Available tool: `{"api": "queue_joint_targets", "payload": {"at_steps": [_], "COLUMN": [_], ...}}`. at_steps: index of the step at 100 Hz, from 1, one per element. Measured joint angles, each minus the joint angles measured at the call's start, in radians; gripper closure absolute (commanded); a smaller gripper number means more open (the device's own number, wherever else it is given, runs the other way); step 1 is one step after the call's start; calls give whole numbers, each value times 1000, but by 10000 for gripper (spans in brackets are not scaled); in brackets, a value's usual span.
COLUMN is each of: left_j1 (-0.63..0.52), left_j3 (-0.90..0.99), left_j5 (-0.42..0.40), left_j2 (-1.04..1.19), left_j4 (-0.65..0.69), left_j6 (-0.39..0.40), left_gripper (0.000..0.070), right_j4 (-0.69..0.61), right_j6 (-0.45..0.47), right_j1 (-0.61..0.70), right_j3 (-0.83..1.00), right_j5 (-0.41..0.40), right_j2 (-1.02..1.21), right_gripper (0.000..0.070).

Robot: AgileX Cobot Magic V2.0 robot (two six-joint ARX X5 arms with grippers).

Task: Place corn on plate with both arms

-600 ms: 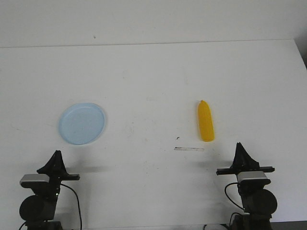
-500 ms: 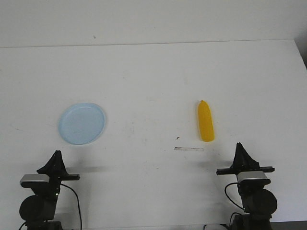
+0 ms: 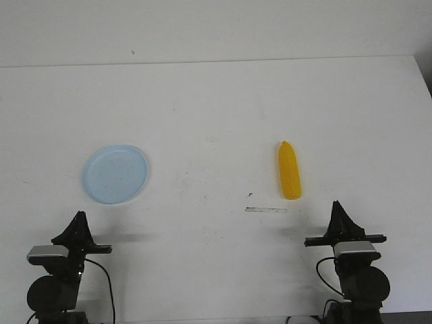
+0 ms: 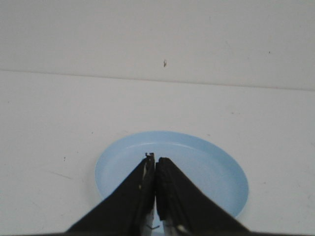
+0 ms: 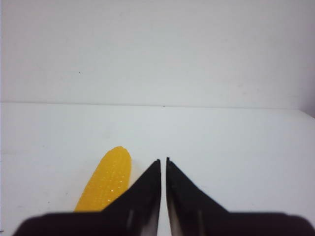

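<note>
The yellow-orange corn (image 3: 290, 171) lies on the white table, right of centre, with its blunt tip pointing away from me. The pale blue plate (image 3: 115, 173) sits bare at the left. My left gripper (image 3: 80, 214) is low at the near left, just short of the plate, with its jaws pressed together and nothing in them. From the left wrist the plate (image 4: 209, 164) lies right behind the left gripper (image 4: 155, 158). My right gripper (image 3: 336, 204) is near and slightly right of the corn. From the right wrist the corn (image 5: 106, 179) lies beside the right gripper (image 5: 163, 160), whose jaws show only a hairline gap.
A short thin clear strip (image 3: 266, 210) lies on the table just near of the corn, with a dark speck (image 3: 251, 194) beside it. The table's far edge (image 3: 216, 62) meets a white wall. Its right edge (image 3: 423, 74) runs close to the frame side.
</note>
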Motion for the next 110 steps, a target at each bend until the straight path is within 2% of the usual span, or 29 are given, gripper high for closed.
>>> {"api": "queue_joint_targets", "payload": {"at_steps": [20, 31, 42, 68, 110], "left_j1": [0, 0, 0, 0, 0], "left_j3": [24, 78, 146, 334, 693], "left_j5": [-7, -7, -9, -16, -11], "left_j2": [1, 11, 56, 310, 918], "left_j4": [34, 34, 42, 19, -192], "left_j6": [-137, -160, -132, 14, 33], "left_gripper": [699, 699, 699, 699, 699], "right_j4": [0, 0, 0, 0, 0], "right_j6": [0, 0, 0, 0, 0], "right_j1": [0, 0, 0, 0, 0], "right_j3": [0, 0, 0, 0, 0], "right_j5": [0, 0, 0, 0, 0], "right_j2": [0, 0, 0, 0, 0], "right_gripper": [685, 685, 685, 685, 685]}}
